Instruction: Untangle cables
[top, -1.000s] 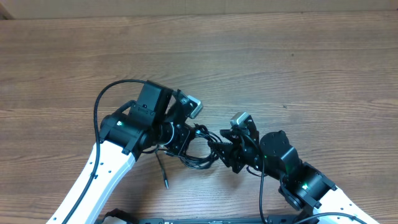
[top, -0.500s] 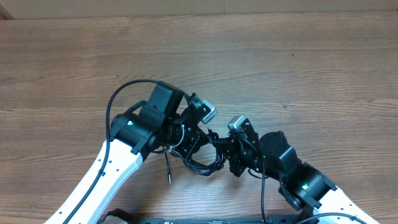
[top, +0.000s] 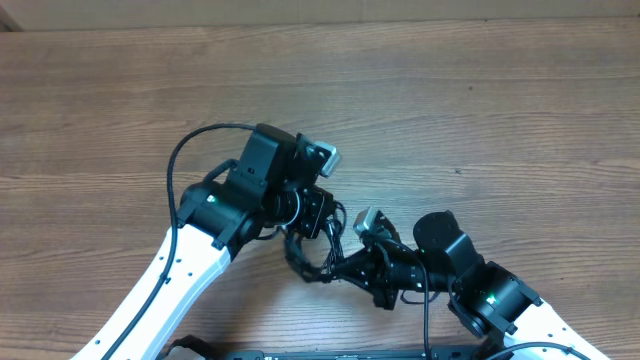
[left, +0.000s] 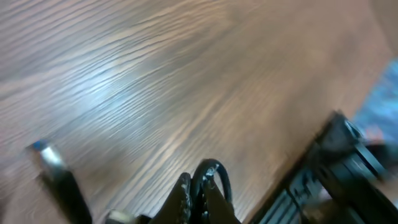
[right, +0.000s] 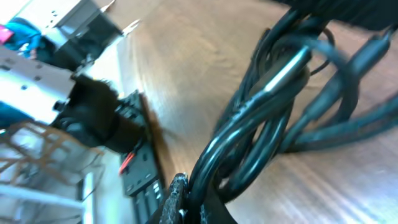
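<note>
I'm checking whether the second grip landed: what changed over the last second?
The right gripper swung down and left, toward the near edge, and closed on the cables. The left gripper shifted right and slightly away. The loose plug end that hung in the air is no longer seen. Unchanged: the left gripper stays shut on the cables, and the bundle still hangs between both grippers.

Cables (top: 308, 262) bunched in the air, front centre, between the two grippers. Left gripper (top: 320, 228) sits at the bunch's rear-left, right gripper (top: 345, 268) at its right, tips near each other. Left arm (top: 190, 250) lies front-left, right arm (top: 490, 295) front-right. Left wrist view: cable loop (left: 211, 177) low centre, plug (left: 53, 163) off left. Right wrist view: cables run top right to bottom centre.
</note>
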